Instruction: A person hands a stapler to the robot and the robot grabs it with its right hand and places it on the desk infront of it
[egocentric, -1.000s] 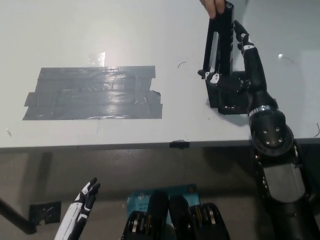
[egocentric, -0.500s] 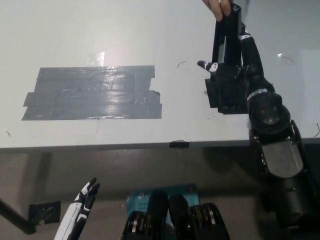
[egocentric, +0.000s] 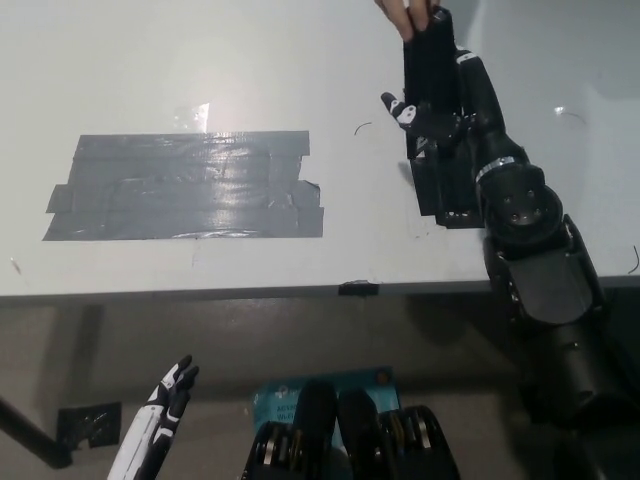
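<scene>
A black stapler (egocentric: 428, 62) stands nearly upright above the white desk (egocentric: 250, 60) at the upper right. A person's hand (egocentric: 405, 14) grips its top end at the picture's upper edge. My black right hand (egocentric: 445, 110) is partly open against the stapler's lower half, with the thumb sticking out past its left side. My white left hand (egocentric: 165, 405) hangs below the desk edge at the lower left, fingers apart and empty.
A large patch of grey tape (egocentric: 185, 185) lies on the desk's left half. A black square patch (egocentric: 450, 190) sits on the desk under my right wrist. The desk's front edge (egocentric: 250, 292) runs across the middle.
My right hand has begun to close around the stapler and swung it a little leftward. The person's hand has stayed on the top end. My left hand has not moved.
</scene>
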